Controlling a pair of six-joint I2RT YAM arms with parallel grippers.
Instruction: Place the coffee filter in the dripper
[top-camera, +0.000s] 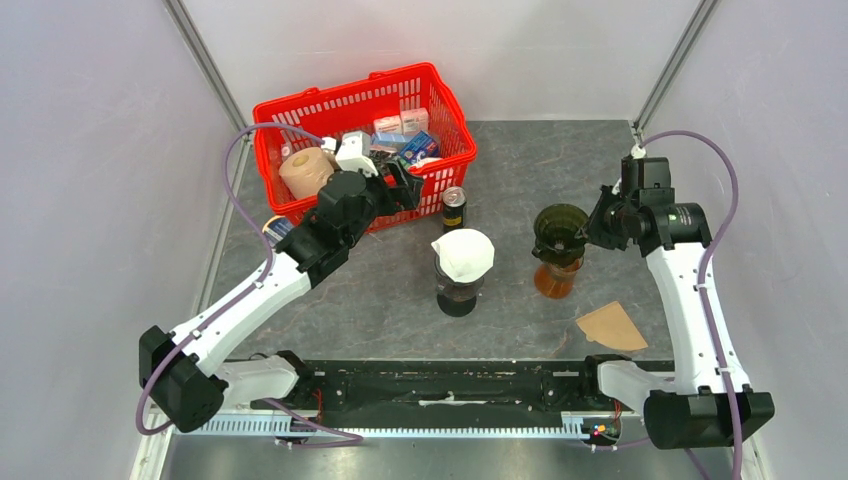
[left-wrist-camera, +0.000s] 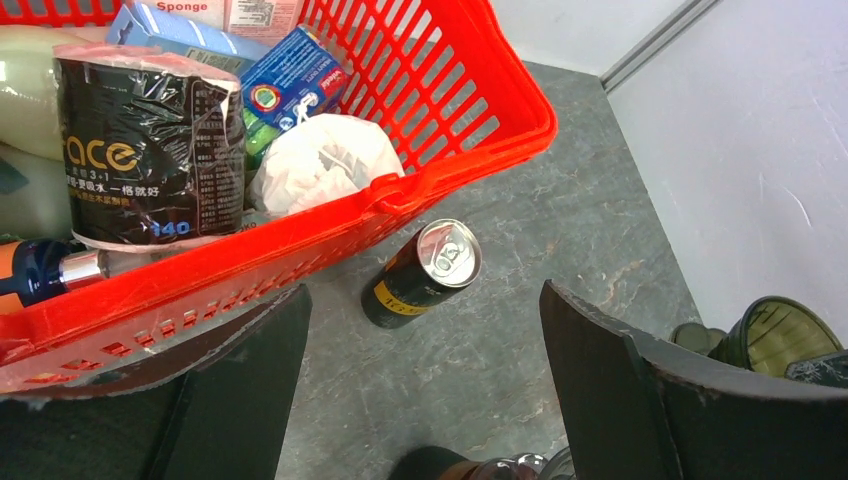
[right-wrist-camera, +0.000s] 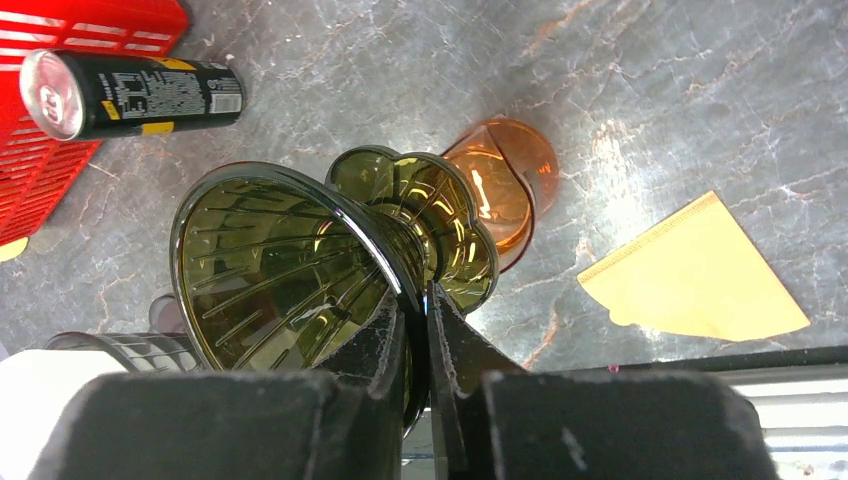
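With my right hand clamped on the green dripper's rim, my left hand spread wide and empty well left of the dripper, and the white filter resting on the dark glass just left of it, I'd set the dripper steady on its orange cup and seat the filter centred, point down.

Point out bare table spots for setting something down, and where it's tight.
Bare: back stretch of table between red basket and right gripper; front patch between left arm and white filter. Crowded: the middle row of can, white filter, green dripper, orange cup. A brown filter takes front right.
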